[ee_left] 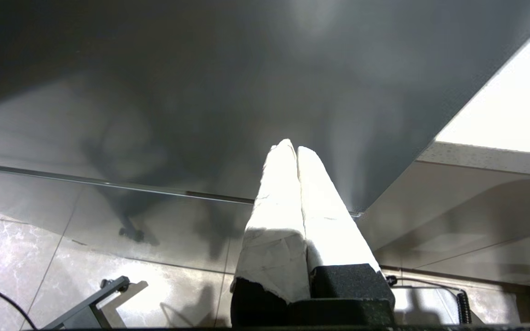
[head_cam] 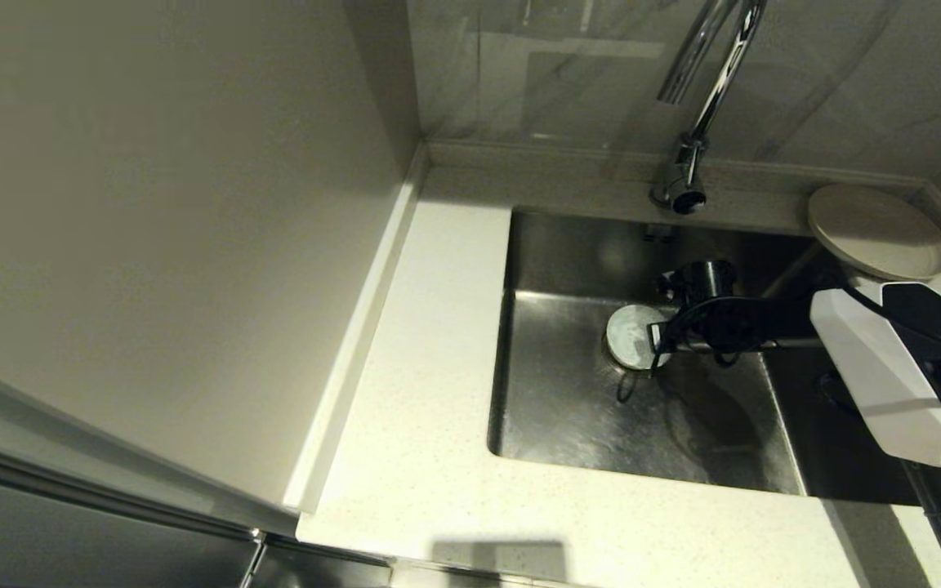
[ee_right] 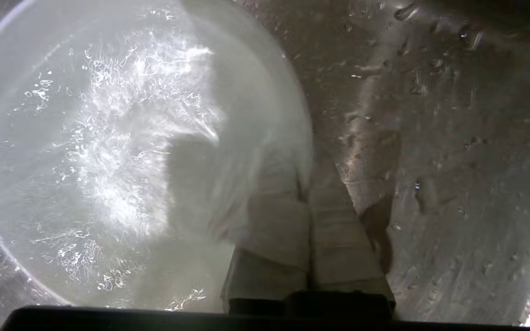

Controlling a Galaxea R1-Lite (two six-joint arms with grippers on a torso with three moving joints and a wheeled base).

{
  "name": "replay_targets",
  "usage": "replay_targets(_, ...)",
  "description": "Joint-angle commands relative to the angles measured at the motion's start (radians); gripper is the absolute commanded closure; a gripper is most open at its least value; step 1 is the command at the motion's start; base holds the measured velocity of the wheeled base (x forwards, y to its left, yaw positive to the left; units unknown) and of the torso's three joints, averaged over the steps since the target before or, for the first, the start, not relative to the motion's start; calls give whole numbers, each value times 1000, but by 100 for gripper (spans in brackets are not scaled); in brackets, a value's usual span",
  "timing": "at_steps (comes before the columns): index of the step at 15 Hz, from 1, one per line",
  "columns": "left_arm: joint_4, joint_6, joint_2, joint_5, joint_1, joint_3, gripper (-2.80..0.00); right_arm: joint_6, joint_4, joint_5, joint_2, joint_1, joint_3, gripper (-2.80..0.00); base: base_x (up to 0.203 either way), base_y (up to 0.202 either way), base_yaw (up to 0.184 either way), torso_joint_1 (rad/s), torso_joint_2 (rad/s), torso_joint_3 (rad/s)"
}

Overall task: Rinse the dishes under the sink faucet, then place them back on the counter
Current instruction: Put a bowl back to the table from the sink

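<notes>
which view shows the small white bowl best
The right wrist view: the small white bowl fills it, water inside, right end effector pinching its rim. The head view shows it small in the sink; the left wrist view misses it.

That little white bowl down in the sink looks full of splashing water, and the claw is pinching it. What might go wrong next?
1. The right gripper is shut on only the rim of the white bowl, which is wet; it might slip out when lifted.
2. Water is churning in the bowl, so tilting it could spill onto the counter.
3. The beige plate sits at the edge of the sink, close to the right arm; a swing back might nudge it.
</notes>
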Motion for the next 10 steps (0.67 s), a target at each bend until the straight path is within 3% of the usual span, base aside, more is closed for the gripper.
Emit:
replay_targets(1, -1, -1, -3, 1, -2, 0, 0, -2, 3, -3, -6, 1, 1, 0, 0, 0, 0, 0, 0, 0)
replay_targets(10, -1, 0, -3, 1, 0, 0, 0, -1, 10, -4, -101, -20, 33, 0, 0, 0, 0, 0, 0, 0)
